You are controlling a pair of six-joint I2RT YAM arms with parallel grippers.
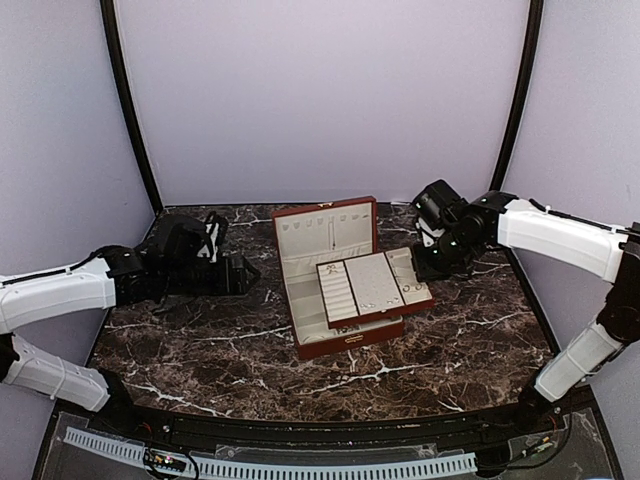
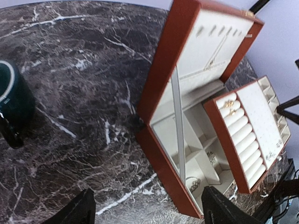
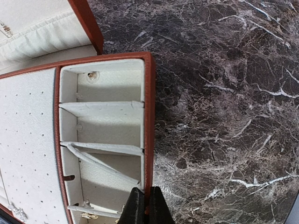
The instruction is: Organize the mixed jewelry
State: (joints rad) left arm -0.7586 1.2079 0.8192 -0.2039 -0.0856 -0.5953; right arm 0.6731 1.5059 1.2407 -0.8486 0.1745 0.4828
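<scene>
Item: jewelry (image 3: pixel 86 204), small pale pieces in the tray's (image 3: pixel 148 116) end compartment, at nine o'clock just beside the right gripper (image 3: pixel 143 207) (the nearer arm). Its fingers are closed, holding the tray's rim. Left gripper (image 2: pixel 147 210) wide apart, empty.

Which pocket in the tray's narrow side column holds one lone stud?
The end pocket farthest from the right end effector, in the corner of the tray; the stud lies there, while its neighbour looks empty.
</scene>
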